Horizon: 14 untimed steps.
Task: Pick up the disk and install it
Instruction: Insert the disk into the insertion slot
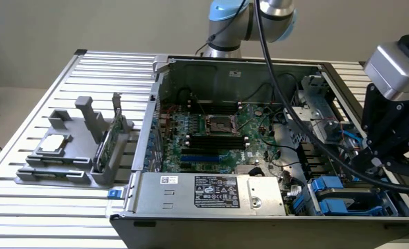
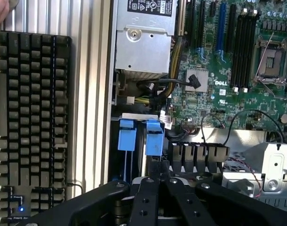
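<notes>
The disk (image 1: 348, 199) stands on edge in the drive bay at the case's near corner, on the exterior view's right, silver between blue carrier rails. In the wrist view its two blue rail ends (image 2: 154, 136) stick up beside the motherboard. My gripper (image 2: 158, 165) hangs straight over that bay, its black fingers (image 2: 146, 197) drawn together just past the end of the nearer blue rail. From the exterior view the gripper (image 1: 364, 167) hangs above the bay from the grey wrist. How deep the disk sits in the bay is hidden.
A power supply (image 1: 212, 191) fills the case's near side, beside the motherboard (image 1: 215, 137). Black cables (image 1: 287, 104) hang across the case. A grey holder (image 1: 86, 171) on the exterior view's left carries a square chip (image 1: 54, 144) and a green card (image 1: 109, 142). A keyboard (image 2: 33, 117) lies outside the case.
</notes>
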Available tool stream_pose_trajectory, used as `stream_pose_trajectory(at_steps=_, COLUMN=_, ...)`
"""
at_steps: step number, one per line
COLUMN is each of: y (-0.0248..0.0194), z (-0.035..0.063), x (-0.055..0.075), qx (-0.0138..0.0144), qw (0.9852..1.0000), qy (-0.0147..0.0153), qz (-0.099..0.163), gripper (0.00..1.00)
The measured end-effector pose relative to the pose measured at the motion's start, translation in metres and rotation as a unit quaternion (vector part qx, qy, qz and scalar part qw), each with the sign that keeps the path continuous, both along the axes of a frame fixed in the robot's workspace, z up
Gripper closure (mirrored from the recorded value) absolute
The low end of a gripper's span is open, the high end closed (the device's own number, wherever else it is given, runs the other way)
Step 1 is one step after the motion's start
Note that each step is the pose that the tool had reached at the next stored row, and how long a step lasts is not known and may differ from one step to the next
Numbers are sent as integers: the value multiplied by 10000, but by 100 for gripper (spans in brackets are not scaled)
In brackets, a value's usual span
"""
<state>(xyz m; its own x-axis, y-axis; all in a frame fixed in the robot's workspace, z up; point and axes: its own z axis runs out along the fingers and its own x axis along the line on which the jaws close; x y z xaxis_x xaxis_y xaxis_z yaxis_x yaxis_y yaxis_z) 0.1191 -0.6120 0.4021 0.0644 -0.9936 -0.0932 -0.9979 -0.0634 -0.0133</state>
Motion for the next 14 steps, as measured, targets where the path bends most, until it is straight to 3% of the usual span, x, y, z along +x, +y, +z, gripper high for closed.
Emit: stream_pose_trajectory(at_steps=14, y=65, z=-253, x=64, qx=-2, qw=10000, qy=-16, qz=57, gripper=89)
